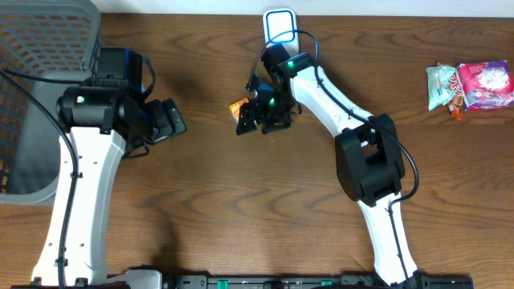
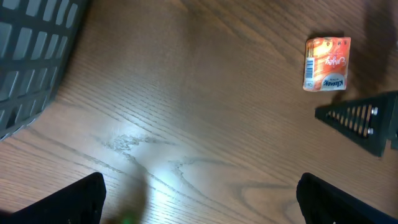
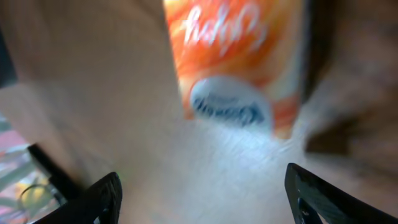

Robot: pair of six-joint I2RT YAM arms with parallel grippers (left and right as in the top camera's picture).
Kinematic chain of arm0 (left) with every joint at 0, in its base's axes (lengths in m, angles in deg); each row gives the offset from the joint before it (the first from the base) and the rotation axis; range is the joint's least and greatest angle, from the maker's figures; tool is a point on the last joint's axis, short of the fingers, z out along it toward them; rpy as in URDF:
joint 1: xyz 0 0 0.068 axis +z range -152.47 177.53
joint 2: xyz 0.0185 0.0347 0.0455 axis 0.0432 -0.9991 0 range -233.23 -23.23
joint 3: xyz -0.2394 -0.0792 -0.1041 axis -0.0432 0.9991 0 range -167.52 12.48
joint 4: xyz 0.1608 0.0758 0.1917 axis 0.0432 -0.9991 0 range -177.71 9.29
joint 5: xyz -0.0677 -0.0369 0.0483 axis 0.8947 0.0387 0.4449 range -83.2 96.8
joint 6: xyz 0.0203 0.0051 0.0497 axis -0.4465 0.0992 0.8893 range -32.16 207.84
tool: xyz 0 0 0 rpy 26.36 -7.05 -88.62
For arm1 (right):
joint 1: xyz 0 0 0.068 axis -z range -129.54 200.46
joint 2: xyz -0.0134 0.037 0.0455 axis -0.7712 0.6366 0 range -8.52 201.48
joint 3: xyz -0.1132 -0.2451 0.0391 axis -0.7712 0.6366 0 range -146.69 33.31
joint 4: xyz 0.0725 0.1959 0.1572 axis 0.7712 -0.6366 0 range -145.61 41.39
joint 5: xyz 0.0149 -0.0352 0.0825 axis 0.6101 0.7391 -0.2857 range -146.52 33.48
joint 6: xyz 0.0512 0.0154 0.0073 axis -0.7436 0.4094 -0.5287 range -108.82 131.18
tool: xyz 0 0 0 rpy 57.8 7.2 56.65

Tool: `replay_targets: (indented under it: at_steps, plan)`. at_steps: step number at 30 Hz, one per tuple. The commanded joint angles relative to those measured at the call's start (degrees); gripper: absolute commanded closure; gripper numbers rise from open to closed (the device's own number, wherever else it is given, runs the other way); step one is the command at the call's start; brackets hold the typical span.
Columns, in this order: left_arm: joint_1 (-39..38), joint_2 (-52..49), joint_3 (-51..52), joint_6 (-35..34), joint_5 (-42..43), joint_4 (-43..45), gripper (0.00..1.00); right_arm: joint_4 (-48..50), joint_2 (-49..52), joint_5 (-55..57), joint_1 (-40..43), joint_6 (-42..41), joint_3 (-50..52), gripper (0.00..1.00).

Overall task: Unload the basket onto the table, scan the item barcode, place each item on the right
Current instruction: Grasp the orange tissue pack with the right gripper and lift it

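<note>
The right gripper (image 3: 205,190), wide open and empty, faces the orange packet (image 3: 236,62) just ahead of it; the pickup step seemingly needs a short advance, then closing.

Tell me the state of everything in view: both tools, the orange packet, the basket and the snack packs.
left tool: open, holding nothing.
right tool: open, beside the orange packet, not gripping it.
orange packet: lying flat on the table, printed face up.
basket: upright, open top, at the table's left end.
snack packs: lying together at the right end, untouched.
</note>
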Motion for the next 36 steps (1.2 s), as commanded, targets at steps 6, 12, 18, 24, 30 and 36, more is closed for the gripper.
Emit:
replay_targets:
  at_steps: [6,12,18,24,30,36]
  plan:
    - [0.1,-0.4,0.2,-0.5,-0.5,-0.2,0.02,8.0,-2.6,3.4,2.4,1.6,0.0,0.2]
    - [0.1,-0.4,0.2,-0.5,-0.5,-0.2,0.02,9.5,-2.6,3.4,4.1,1.9,0.0,0.2]
    - [0.1,-0.4,0.2,-0.5,-0.5,-0.2,0.02,11.2,-2.6,3.4,4.7,3.9,0.0,0.19]
    - [0.1,-0.4,0.2,-0.5,-0.5,-0.2,0.02,14.2,-2.5,3.4,4.0,5.6,0.0,0.18]
    - [0.1,-0.4,0.2,-0.5,-0.5,-0.2,0.02,15.7,-1.7,4.6,2.2,5.6,1.1,0.3]
    - [0.1,-0.4,0.2,-0.5,-0.5,-0.2,0.02,21.6,-1.6,4.9,-0.1,4.6,7.6,0.34]
